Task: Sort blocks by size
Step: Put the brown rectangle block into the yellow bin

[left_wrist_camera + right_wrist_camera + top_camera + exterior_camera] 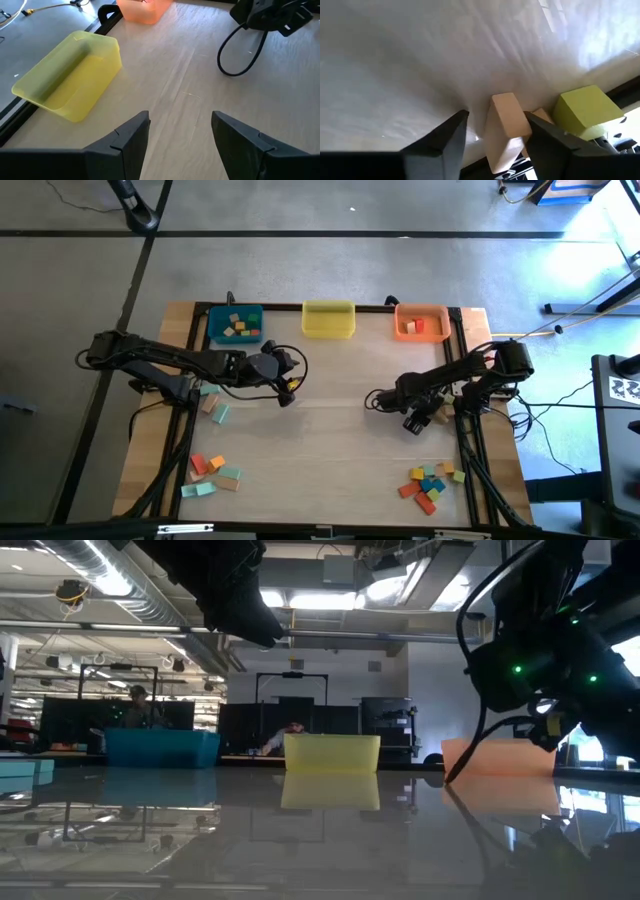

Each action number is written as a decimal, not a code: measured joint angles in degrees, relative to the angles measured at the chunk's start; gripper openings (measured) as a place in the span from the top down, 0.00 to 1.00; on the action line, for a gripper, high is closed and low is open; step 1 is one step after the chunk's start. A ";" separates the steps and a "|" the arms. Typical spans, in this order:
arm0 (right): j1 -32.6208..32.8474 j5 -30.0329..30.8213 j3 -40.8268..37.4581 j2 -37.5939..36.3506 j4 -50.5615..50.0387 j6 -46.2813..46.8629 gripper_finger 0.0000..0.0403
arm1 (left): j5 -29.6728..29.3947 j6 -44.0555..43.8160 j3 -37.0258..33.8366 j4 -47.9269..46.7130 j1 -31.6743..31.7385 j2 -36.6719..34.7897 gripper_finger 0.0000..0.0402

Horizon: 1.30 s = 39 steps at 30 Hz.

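A tan block (504, 129) lies on the table near its right edge, between the two fingers of my open right gripper (495, 131) (415, 420), which points steeply down at it. A yellow-green block (585, 112) and another tan block (542, 116) lie just beyond one finger. Loose blocks lie in a front-right cluster (430, 485), a front-left cluster (210, 473) and a few at the left (212, 405). My left gripper (180, 135) (290, 387) hangs open above the table's middle left, with nothing between its fingers. My right gripper comes from above, slanting down, with one finger on each side of the tan block, which rests on the table. One finger (545, 137) stands right against the block's side (522, 125); a gap shows at the other finger. Whether it touches, I cannot tell.
Along the far edge stand a blue bin (236, 325) with several blocks, a yellow bin (328, 318) and an orange bin (421, 322) with a few blocks. A black cable (240, 55) loops from my right arm. Bare tabletop spans the middle.
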 joint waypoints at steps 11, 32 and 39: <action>0.00 -2.89 0.18 0.11 0.79 -7.59 0.86 | 0.00 0.00 0.00 0.01 0.00 0.01 0.49; -0.81 20.02 26.25 -0.20 16.83 -40.82 0.82 | 0.00 -0.20 0.00 0.04 0.00 0.01 0.49; -7.45 25.35 26.24 0.33 36.03 -53.72 0.86 | 0.00 -0.21 0.00 -0.28 0.00 -0.01 0.49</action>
